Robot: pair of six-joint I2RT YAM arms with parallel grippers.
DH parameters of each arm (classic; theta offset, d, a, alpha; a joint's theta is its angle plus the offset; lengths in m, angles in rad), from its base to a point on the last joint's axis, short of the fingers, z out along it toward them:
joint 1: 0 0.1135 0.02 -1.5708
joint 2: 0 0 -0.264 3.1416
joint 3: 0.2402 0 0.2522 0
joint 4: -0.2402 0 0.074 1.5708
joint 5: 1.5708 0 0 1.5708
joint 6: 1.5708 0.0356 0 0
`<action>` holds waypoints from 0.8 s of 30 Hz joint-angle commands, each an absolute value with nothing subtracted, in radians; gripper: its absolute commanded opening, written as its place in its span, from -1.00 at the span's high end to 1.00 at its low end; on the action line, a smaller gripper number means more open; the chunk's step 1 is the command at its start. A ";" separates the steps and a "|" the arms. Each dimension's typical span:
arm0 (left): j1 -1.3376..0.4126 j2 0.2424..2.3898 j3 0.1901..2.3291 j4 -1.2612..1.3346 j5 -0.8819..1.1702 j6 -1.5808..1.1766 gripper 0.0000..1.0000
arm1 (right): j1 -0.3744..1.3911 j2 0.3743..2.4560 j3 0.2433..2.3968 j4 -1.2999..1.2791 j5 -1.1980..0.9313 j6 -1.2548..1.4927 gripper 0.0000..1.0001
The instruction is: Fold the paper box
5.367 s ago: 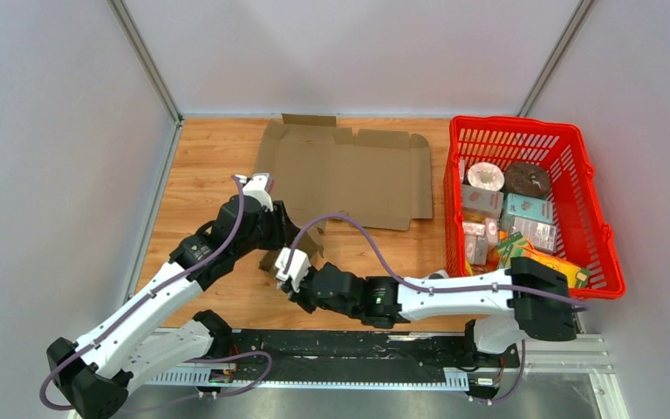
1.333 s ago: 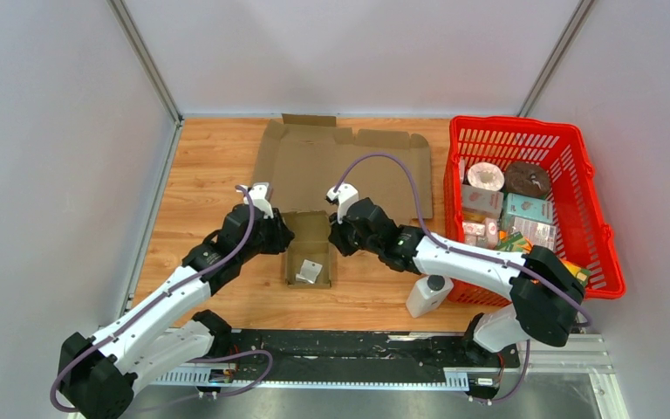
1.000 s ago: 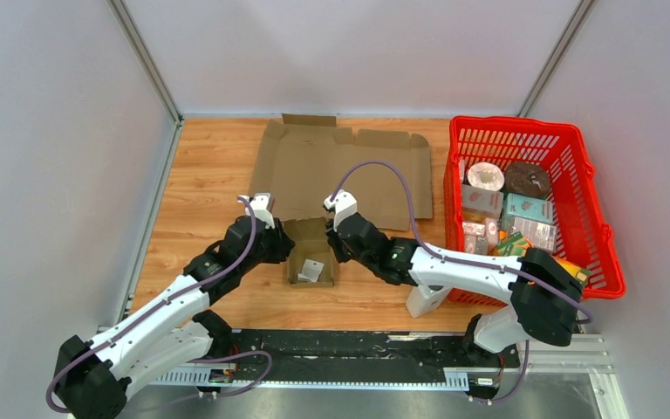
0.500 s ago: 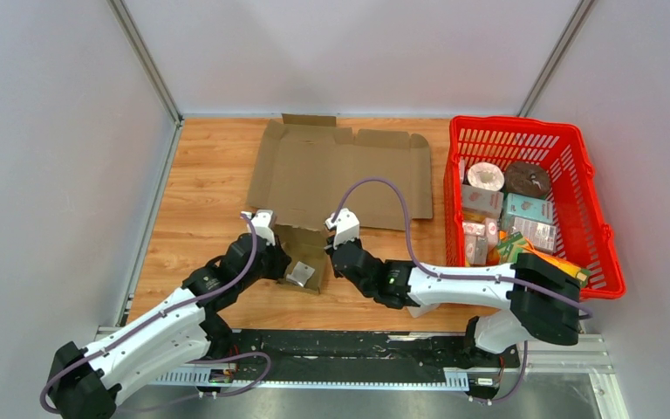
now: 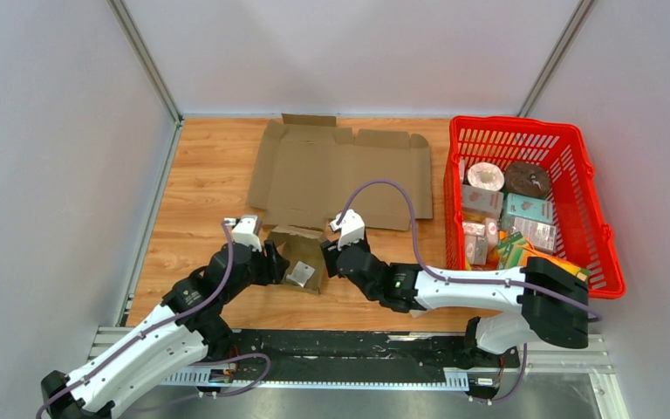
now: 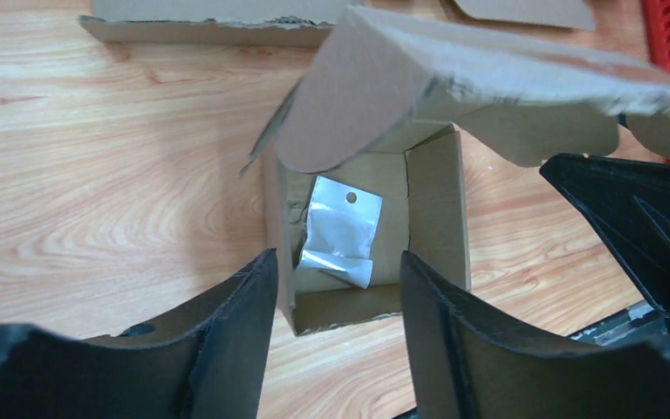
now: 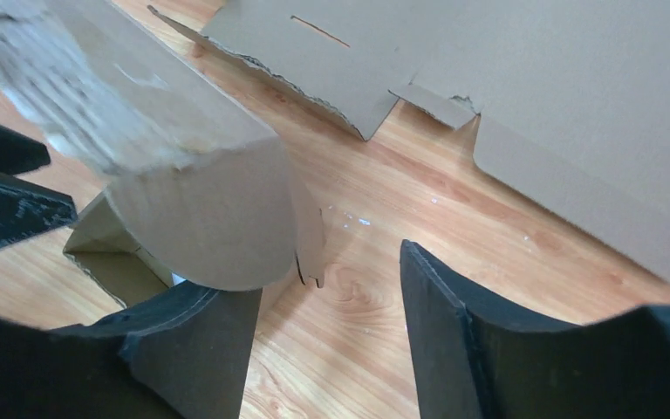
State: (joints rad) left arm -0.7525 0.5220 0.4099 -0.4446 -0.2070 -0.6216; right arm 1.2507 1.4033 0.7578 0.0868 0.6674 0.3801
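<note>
With our left gripper (image 5: 272,261) and right gripper (image 5: 331,260) both released beside the paper box (image 5: 302,267), we judge its raised lid flap (image 6: 454,78) needs pressing shut next.

Matt cardboard box (image 5: 308,253) (rough torn edges); wood-grain table (image 5: 201,175) w/ slight sheen.

The small cardboard box (image 5: 301,260) is plain brown, greyer on its flaps, with a white sachet (image 6: 340,229) lying inside. The flat cardboard sheet (image 5: 340,175) is the same brown. The table (image 5: 201,175) is warm orange wood with wavy grain. The basket (image 5: 510,131) is a bright red lattice. The left arm (image 5: 140,349) and right arm (image 5: 467,286) are white with black joints, and their cables (image 5: 393,188) are purple.
</note>
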 commanded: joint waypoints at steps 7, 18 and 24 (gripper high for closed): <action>-0.735 0.531 0.589 -0.599 -0.356 -0.525 -0.43 | 1.169 1.238 0.730 0.054 0.226 0.244 -0.47; -0.672 0.678 0.604 -0.385 -0.261 -0.321 -0.35 | 1.118 1.365 0.818 0.100 0.209 0.230 -0.26; -0.672 0.741 0.588 -0.296 -0.184 -0.318 -0.25 | 1.083 1.394 0.850 0.074 0.206 0.271 0.13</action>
State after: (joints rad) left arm -0.6765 0.7033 0.5655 -0.3996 -0.2440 -0.3576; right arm 1.0988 1.3853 0.7868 0.0490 0.2085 0.2485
